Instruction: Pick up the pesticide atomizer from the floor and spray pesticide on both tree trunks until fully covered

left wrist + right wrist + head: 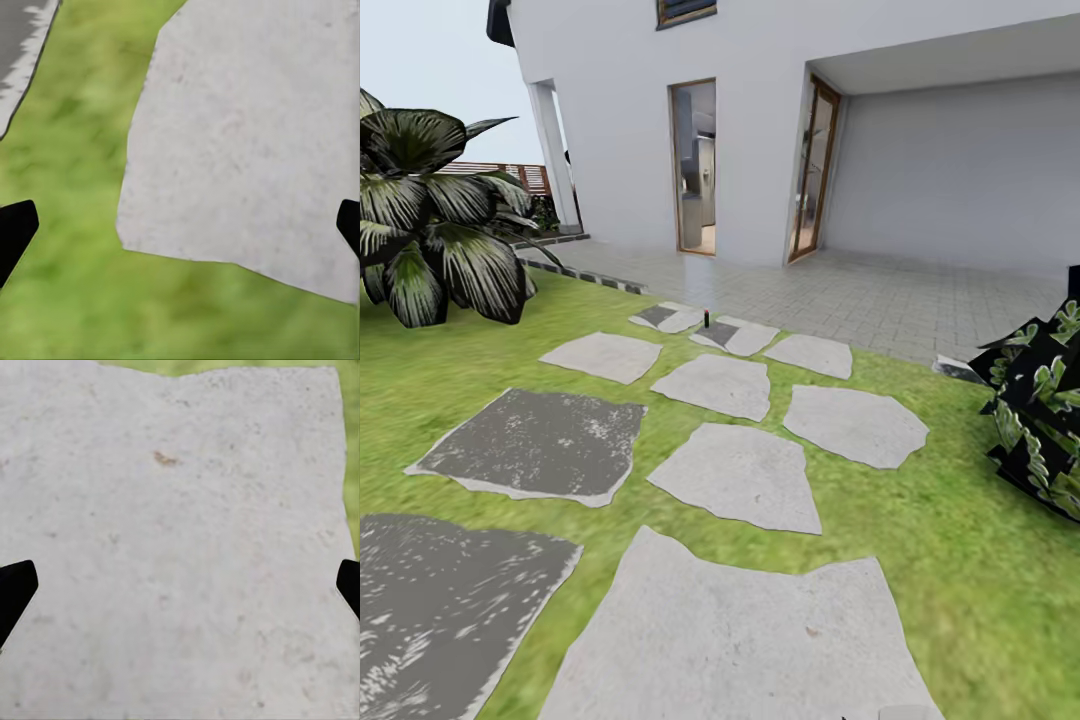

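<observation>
I am in the garden, with green lawn (960, 560) and grey paving slabs (735, 475) running toward a white house (760, 110). A small dark upright object (706, 318) stands far ahead among the slabs; it is too small to identify. The thick pale tree trunks are out of view. My left gripper (180, 225) is open above grass and a slab edge, its black fingertips (15, 229) wide apart with nothing between them. Over a pale slab (180, 510), my right gripper (180, 585) is open and holds nothing.
A broad-leaved striped bush (435, 235) stands at the left. A dark leafy shrub (1045, 400) is at the right. Behind the bush runs a brown slat fence (510, 172). A paved terrace (860, 290) and glass doors (695, 165) lie ahead.
</observation>
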You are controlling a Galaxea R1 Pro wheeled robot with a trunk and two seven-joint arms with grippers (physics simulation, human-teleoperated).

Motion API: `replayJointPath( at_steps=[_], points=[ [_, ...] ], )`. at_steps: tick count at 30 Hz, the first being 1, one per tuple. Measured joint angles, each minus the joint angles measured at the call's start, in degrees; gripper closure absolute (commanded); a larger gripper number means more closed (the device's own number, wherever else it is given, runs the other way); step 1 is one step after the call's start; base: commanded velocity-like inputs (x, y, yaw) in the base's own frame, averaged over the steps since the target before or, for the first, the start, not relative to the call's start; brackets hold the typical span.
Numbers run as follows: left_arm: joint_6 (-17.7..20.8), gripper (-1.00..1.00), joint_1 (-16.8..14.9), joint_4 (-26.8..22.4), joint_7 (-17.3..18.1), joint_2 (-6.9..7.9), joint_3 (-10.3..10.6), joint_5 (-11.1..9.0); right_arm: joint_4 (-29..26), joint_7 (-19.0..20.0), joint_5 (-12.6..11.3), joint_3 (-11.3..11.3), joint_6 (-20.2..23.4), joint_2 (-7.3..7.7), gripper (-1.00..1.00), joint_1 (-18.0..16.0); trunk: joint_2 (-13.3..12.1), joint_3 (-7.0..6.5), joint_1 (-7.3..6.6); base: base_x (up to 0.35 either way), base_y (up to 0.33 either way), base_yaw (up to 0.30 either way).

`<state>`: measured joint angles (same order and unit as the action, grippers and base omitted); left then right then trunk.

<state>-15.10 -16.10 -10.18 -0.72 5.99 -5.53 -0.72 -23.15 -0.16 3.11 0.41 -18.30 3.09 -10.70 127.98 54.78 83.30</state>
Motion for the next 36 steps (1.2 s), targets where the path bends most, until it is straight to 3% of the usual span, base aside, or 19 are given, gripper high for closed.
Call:
replayJointPath(
  at_steps=[24, 36],
  points=[
    [0.0, -1.0, 0.0, -0.1, 0.0, 0.0, 0.0, 0.0, 0.0, 0.0, 0.0, 0.0, 0.0, -0.02, -1.0, 0.0, 0.0, 0.0, 0.0, 0.339, 0.0, -0.003],
    [0.0, -1.0, 0.0, -0.1, 0.0, 0.0, 0.0, 0.0, 0.0, 0.0, 0.0, 0.0, 0.0, -0.01, -1.0, 0.0, 0.0, 0.0, 0.0, 0.339, 0.0, -0.208]
  ],
)
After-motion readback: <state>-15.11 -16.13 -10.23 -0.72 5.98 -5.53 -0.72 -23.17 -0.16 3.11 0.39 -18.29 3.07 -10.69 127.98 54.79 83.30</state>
